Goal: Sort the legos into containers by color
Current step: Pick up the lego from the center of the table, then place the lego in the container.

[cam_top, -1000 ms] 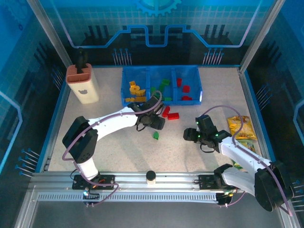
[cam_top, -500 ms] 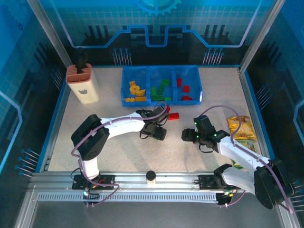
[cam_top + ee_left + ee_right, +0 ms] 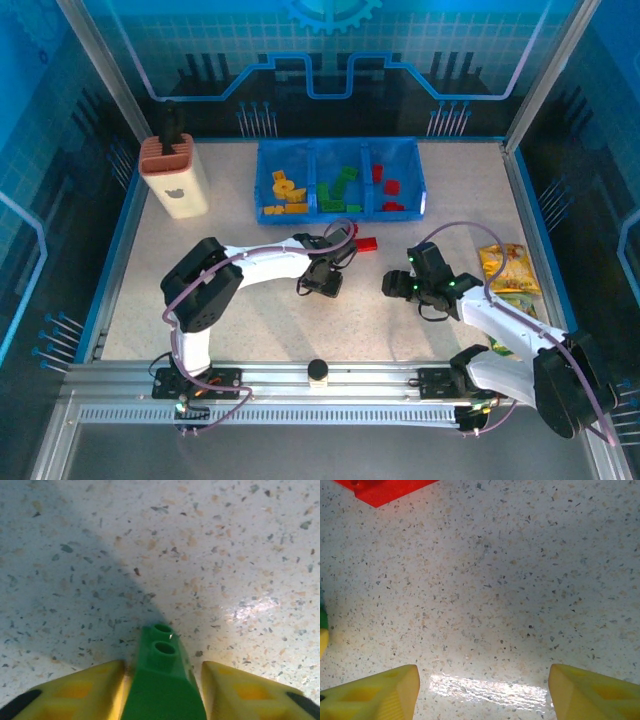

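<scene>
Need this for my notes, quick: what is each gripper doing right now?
Left gripper: closing on a green brick.
Right gripper: open, holding nothing.

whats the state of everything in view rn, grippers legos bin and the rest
left gripper: closing on green lego
green lego: between the gripper's fingers
right gripper: open, empty
red lego: loose, outside the bin
bin: holds yellow, green and red legos, one color a compartment, left to right
snack bags: lying flat by the right arm
</scene>
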You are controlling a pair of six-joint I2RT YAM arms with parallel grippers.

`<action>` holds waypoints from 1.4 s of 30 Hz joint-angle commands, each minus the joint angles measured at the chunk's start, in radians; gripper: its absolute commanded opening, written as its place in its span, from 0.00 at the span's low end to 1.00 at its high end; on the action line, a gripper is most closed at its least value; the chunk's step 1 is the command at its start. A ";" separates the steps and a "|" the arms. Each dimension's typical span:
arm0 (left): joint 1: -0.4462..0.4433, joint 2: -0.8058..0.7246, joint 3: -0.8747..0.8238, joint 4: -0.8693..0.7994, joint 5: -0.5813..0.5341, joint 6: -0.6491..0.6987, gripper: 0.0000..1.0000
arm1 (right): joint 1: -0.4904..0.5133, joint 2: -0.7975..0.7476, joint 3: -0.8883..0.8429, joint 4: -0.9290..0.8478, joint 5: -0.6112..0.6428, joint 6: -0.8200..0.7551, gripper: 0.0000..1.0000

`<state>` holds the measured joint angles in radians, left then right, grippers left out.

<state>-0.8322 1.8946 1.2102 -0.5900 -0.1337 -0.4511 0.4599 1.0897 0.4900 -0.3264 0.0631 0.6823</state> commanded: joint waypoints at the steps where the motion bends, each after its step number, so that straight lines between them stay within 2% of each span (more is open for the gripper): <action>1: -0.008 0.003 0.017 -0.006 0.010 -0.012 0.38 | 0.013 0.010 0.012 0.018 0.007 0.019 0.70; 8: -0.008 -0.011 0.048 -0.012 -0.015 0.001 0.30 | 0.012 0.019 0.024 0.015 0.004 0.013 0.70; 16: 0.008 -0.020 0.120 -0.028 -0.052 0.029 0.29 | 0.013 0.028 0.030 0.016 0.009 0.008 0.69; 31: 0.168 0.012 0.333 -0.016 0.023 0.084 0.28 | 0.010 0.041 0.016 0.024 0.016 0.004 0.69; 42: 0.239 0.127 0.535 -0.032 0.043 0.129 0.28 | 0.006 0.049 0.018 0.022 0.014 0.005 0.69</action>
<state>-0.6044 1.9823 1.6844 -0.5983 -0.1154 -0.3569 0.4599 1.1343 0.4992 -0.3172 0.0700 0.6815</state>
